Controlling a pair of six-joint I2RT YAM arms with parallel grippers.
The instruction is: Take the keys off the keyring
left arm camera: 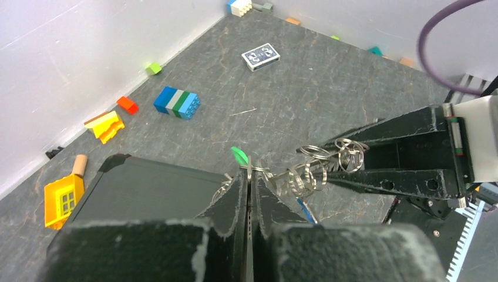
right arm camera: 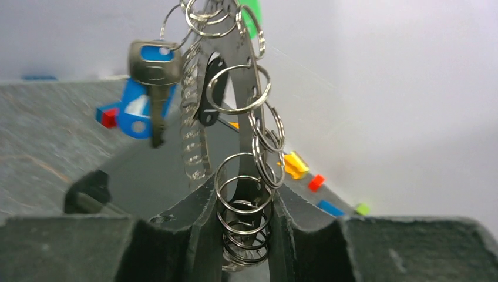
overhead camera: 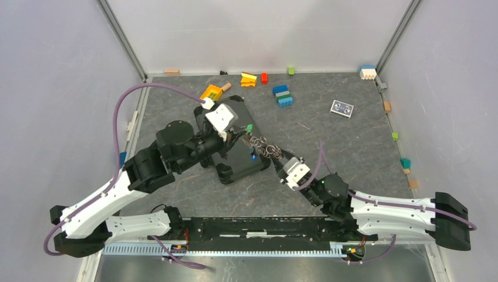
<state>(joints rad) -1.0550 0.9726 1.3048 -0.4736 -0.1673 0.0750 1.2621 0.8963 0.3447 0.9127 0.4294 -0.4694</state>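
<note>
Since both my hands share one load, everything turns on the line between them. My left hand (left arm camera: 249, 176) is pinched flat together on the keyring (left arm camera: 305, 173) beside its green tag (left arm camera: 239, 155), and my right hand (right arm camera: 244, 202) is clamped on the stacked small rings (right arm camera: 242, 220) at the opposite end. It is flat, bright steel with small wire rings through its edge, and I'd guess springy and slick. The keys (right arm camera: 154, 64) dangle off it, flat and toothed, above a matte black case (left arm camera: 152, 188). Beyond lie glossy toy bricks (left arm camera: 177, 102) on the grey, slate-veined counter (left arm camera: 329, 76).
</note>
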